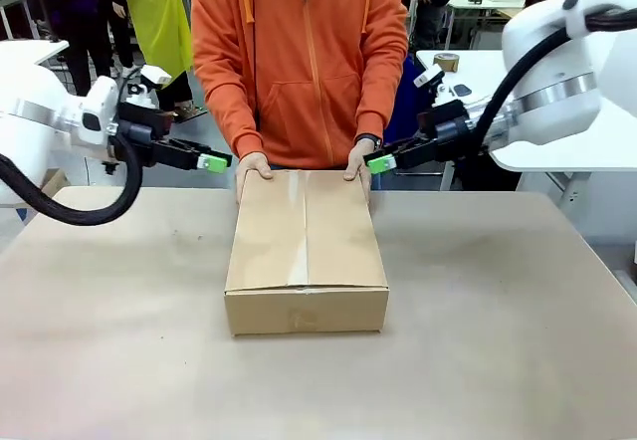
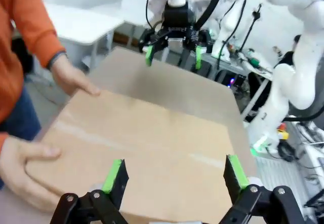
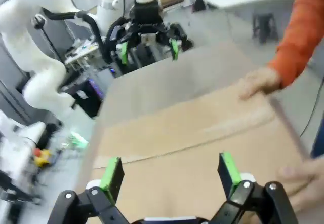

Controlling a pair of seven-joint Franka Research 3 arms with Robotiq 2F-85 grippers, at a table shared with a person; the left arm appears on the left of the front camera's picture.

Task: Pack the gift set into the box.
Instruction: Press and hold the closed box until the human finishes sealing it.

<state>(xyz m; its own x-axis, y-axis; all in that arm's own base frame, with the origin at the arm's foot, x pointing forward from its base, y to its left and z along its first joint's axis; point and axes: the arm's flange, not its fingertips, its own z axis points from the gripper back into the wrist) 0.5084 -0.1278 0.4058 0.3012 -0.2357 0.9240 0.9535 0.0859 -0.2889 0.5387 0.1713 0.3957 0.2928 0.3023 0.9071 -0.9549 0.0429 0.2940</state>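
Box: the brown cardboard box is lying flat in the middle of the table. Its top flaps are lying shut, with the seam running from near to far.
Person: a person in an orange jacket is standing at the far side. One hand is resting on the far left corner of the box, and the other hand is resting on the far right corner.
Left gripper: the left gripper is hovering in the air, left of the box's far end and near the hand there, but apart from it. Its jaws are standing wide apart and are gripping nothing. In its wrist view the green pads are framing the box top.
Right gripper: the right gripper is hovering right of the box's far end, just beside the other hand. Its jaws are also spread wide and are carrying nothing.
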